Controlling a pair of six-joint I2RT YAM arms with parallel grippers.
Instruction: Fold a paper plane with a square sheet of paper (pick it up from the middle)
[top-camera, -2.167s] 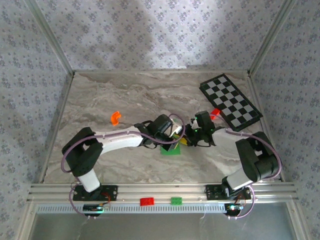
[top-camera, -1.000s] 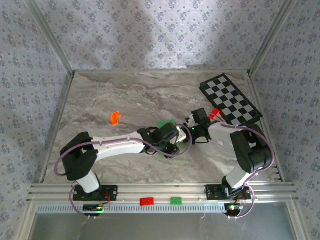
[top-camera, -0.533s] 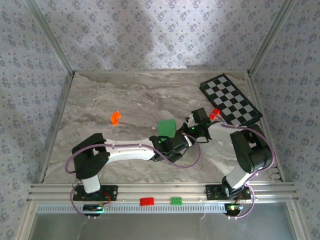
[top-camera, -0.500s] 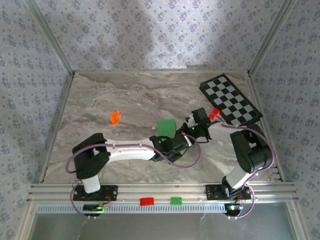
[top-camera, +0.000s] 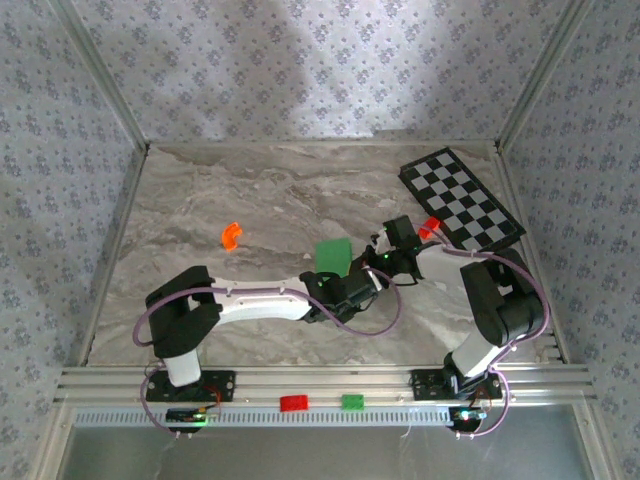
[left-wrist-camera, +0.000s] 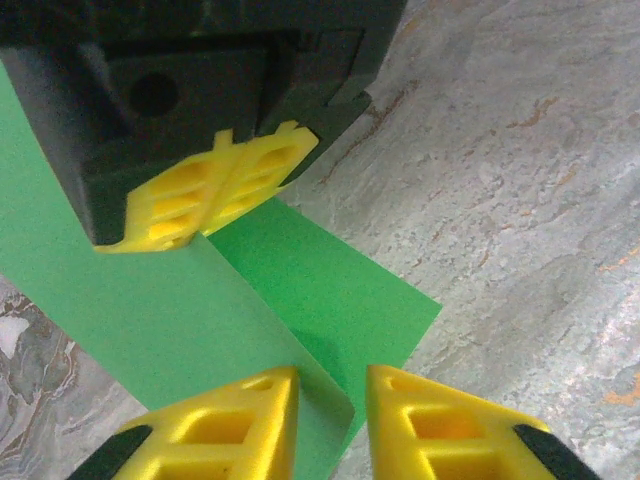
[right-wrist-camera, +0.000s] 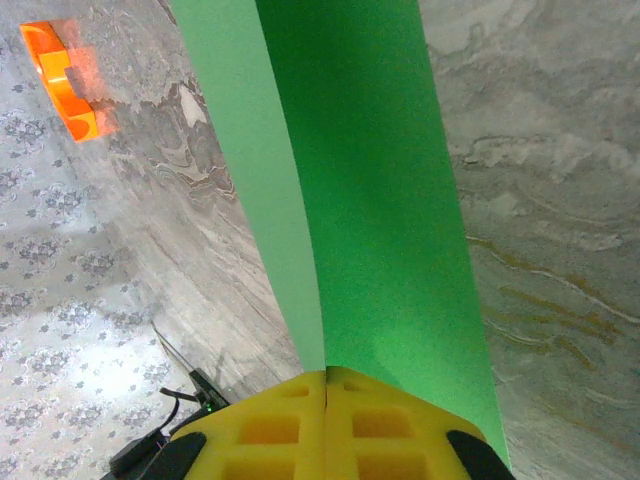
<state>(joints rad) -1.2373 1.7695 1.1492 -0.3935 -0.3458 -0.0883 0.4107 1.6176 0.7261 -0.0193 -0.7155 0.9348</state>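
Top external: one square sheet of paper (top-camera: 333, 252), bright green, raised over mid-table between two grippers. Left gripper (top-camera: 352, 282) just below it, right gripper (top-camera: 386, 258) at its right side. One checkered board (top-camera: 461, 203) far right. One orange piece (top-camera: 231, 236) well left. Two red bricks: one (top-camera: 430, 227) at the board's near edge, one (top-camera: 294, 403) on the front rail beside one green brick (top-camera: 352, 402).

Left wrist: left gripper's two yellow fingers (left-wrist-camera: 235, 425) narrowly apart, the sheet's curled edge (left-wrist-camera: 300, 330) standing in the gap, pads not pressing. Right gripper (left-wrist-camera: 232, 172) pinched on the sheet's far part.

Right wrist: right gripper (right-wrist-camera: 325, 385) clamped flat on the sheet (right-wrist-camera: 370, 200), paper bowing away. One orange piece (right-wrist-camera: 68, 85) beyond.
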